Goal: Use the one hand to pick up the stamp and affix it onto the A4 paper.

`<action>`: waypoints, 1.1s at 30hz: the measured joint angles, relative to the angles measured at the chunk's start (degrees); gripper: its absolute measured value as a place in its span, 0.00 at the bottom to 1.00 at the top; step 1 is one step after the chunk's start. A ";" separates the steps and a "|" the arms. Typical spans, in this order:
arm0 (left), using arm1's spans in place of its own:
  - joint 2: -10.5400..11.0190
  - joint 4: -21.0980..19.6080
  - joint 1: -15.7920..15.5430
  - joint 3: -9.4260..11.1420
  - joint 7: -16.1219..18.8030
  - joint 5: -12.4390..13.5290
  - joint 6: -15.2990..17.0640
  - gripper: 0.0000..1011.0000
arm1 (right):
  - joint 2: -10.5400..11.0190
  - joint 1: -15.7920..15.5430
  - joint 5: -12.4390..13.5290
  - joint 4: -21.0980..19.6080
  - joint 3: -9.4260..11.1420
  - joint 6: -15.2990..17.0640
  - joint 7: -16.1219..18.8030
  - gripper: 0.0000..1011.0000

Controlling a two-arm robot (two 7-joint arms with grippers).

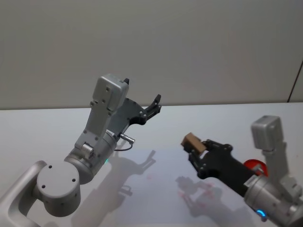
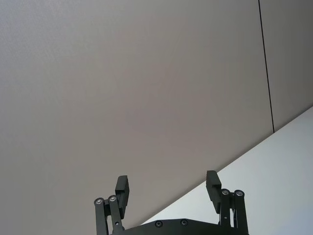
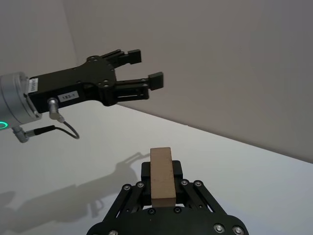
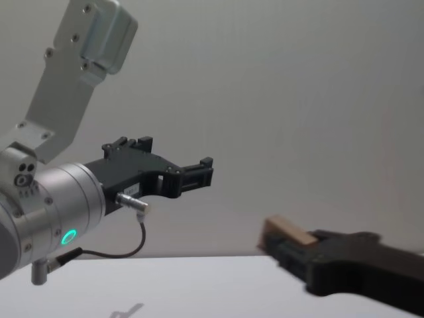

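Note:
The stamp [image 1: 192, 141], a small tan-brown block, is held in the air by the hand, my right gripper [image 1: 194, 147], which is shut on it. The same grip shows in the right wrist view, with the stamp [image 3: 162, 172] upright between the black fingers, and from the side in the chest view as the stamp [image 4: 287, 232]. Below it lies the A4 paper [image 1: 158, 165], pale on the white table, carrying a few faint red marks. My left gripper [image 1: 155, 105] is raised over the table's far left side, open and holding nothing [image 2: 167, 185].
A red round object [image 1: 255, 167] sits on the table at the right, partly hidden behind my right arm. A plain grey wall [image 1: 189, 47] rises behind the table's far edge.

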 joint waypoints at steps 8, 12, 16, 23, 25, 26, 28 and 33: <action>0.00 0.00 0.00 0.00 0.00 0.00 0.00 0.99 | 4.16 -1.61 2.11 -0.83 3.04 -1.47 -1.90 0.22; 0.00 0.00 0.00 0.00 0.00 0.00 0.00 0.99 | 6.17 -2.49 2.94 -0.78 4.48 -2.32 -2.89 0.22; 0.00 0.00 0.00 0.00 0.00 0.00 0.00 0.99 | 7.99 -3.34 3.49 -0.25 5.84 -3.24 -3.90 0.22; 0.00 0.00 0.00 0.00 0.00 0.00 0.00 0.99 | 10.92 -4.89 3.91 1.58 8.09 -5.51 -5.77 0.22; 0.00 0.00 0.00 0.00 0.00 0.00 0.00 0.99 | 11.40 -5.16 3.93 2.00 8.46 -6.03 -6.11 0.22; 0.00 0.00 0.00 0.00 0.00 0.00 0.00 0.99 | 11.61 -5.28 3.93 2.22 8.63 -6.24 -6.26 0.22; 0.00 0.00 0.00 0.00 0.00 0.00 0.00 0.99 | 12.23 -5.65 3.94 2.92 9.17 -6.93 -6.71 0.22; 0.00 0.00 0.00 0.00 0.00 0.00 0.00 0.99 | 13.33 -6.23 3.84 4.44 10.10 -8.01 -7.53 0.22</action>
